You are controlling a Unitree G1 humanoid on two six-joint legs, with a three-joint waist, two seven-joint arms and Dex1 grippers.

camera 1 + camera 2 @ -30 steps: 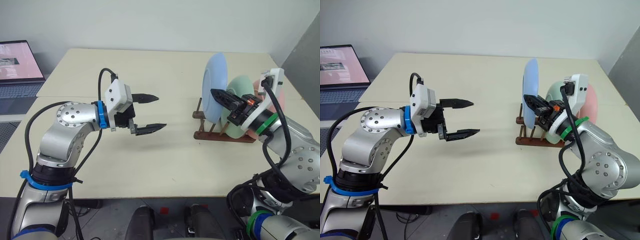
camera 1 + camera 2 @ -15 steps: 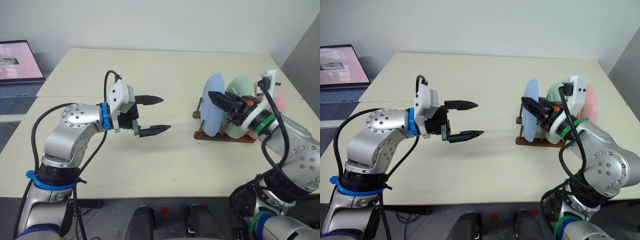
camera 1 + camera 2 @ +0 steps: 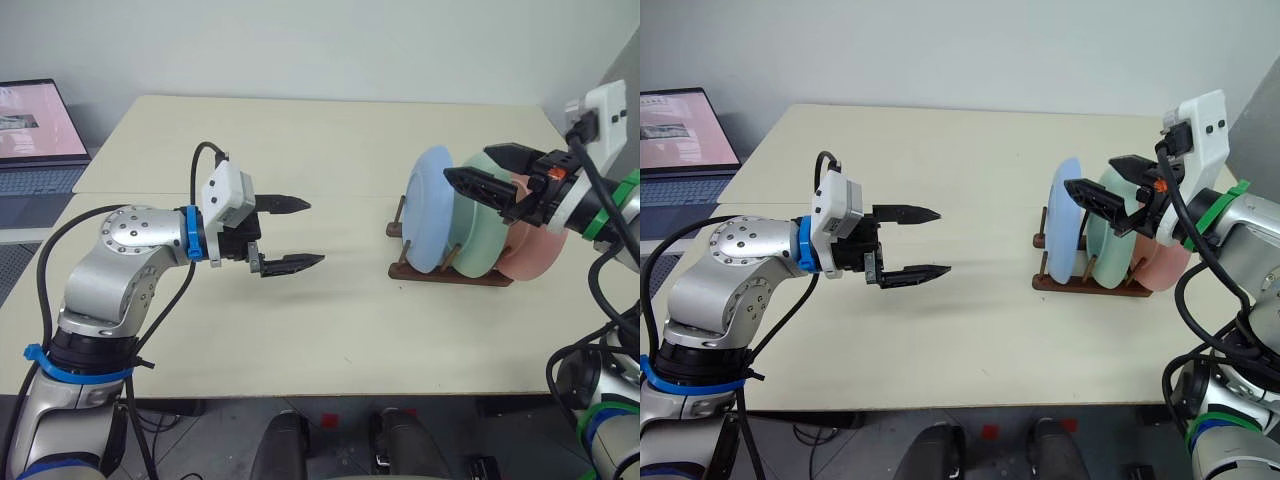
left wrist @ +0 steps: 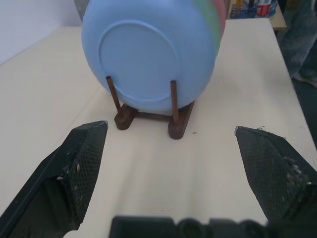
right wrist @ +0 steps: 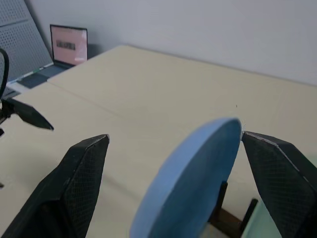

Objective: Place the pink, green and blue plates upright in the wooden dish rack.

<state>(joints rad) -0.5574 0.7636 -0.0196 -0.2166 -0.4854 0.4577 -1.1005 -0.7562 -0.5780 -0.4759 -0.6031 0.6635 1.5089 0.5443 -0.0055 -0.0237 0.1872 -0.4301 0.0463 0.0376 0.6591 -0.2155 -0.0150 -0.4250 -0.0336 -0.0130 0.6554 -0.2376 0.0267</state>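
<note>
Standing upright in the wooden dish rack [image 3: 448,272] on the worktop [image 3: 340,330]: blue plate [image 3: 430,208], green plate [image 3: 474,225], pink plate [image 3: 532,250]. Right end effector [image 3: 478,172] is spread open, empty, above the plates. Left end effector [image 3: 302,233] is open, empty, well apart.

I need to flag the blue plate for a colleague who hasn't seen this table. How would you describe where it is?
On the cream table, find the dark wooden dish rack on the robot's right side. Three plates stand upright in it; the blue plate is the end one nearest the table's middle, with the green plate behind it and the pink plate last.
</note>
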